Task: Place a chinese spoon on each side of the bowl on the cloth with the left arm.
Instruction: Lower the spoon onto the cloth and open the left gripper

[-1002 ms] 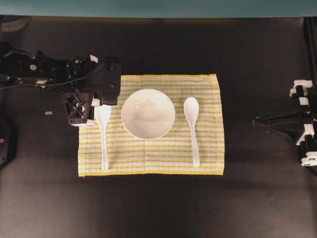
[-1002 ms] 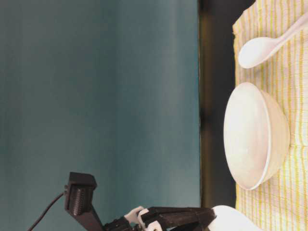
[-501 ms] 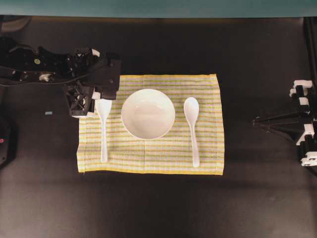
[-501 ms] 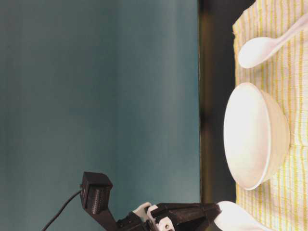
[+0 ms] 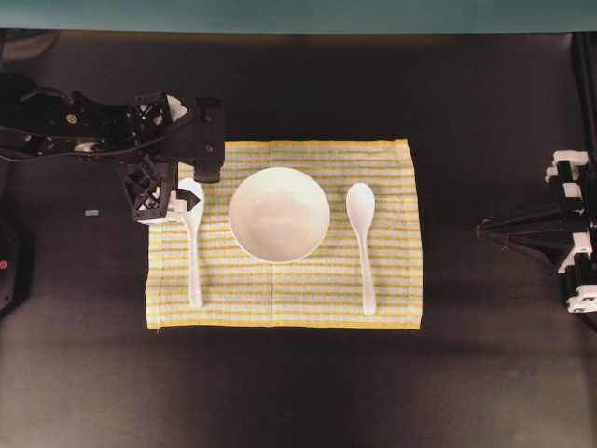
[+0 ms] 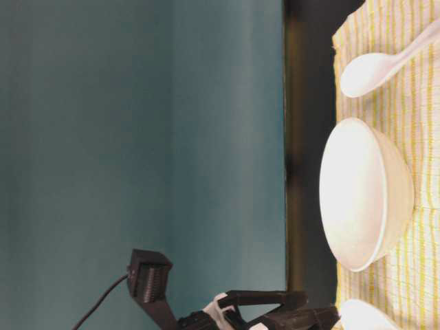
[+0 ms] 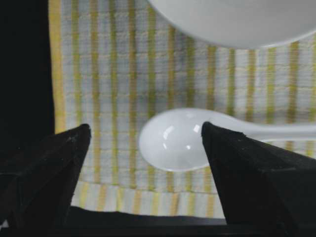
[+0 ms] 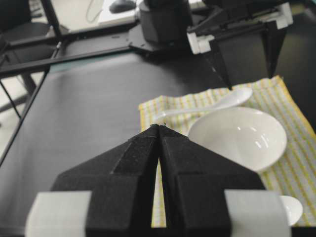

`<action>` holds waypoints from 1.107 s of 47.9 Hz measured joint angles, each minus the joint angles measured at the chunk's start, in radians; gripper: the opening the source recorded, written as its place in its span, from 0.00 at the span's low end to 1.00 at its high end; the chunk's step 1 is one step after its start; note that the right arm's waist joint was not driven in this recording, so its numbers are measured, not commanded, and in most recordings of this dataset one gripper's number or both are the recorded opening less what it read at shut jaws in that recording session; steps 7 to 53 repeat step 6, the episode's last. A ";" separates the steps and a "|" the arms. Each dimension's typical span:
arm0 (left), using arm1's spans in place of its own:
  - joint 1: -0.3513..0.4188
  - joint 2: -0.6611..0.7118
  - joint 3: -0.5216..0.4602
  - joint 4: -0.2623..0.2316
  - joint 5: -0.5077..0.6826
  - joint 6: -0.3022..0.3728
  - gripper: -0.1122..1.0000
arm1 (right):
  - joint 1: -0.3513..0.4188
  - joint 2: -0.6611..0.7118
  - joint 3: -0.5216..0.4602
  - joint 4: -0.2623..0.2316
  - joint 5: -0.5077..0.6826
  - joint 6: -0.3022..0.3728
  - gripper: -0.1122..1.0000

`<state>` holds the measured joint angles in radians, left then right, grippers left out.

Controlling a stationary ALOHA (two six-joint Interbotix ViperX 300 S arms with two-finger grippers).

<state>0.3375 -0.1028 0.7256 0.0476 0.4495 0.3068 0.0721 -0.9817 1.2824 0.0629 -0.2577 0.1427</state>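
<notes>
White ceramic spoons now lie on the cloth [image 5: 280, 299] either side of the bowl [image 5: 279, 214], so placing looks finished; the left tool [image 5: 179, 182] stands open over the left spoon [image 5: 193, 245], the right tool [image 8: 159, 129] closed.

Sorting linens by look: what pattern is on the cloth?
The cloth has thin yellow, white and grey-green stripes; clearest in the left wrist view.

Robot lab, black table [image 5: 298, 383], teal backdrop [image 6: 137, 137]
</notes>
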 measured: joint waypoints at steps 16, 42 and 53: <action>-0.041 -0.058 -0.017 0.000 0.020 -0.021 0.89 | 0.000 0.000 0.000 0.000 -0.002 0.002 0.10; -0.041 -0.058 -0.017 0.000 0.020 -0.021 0.89 | 0.000 0.000 0.000 0.000 -0.002 0.002 0.10; -0.041 -0.058 -0.017 0.000 0.020 -0.021 0.89 | 0.000 0.000 0.000 0.000 -0.002 0.002 0.10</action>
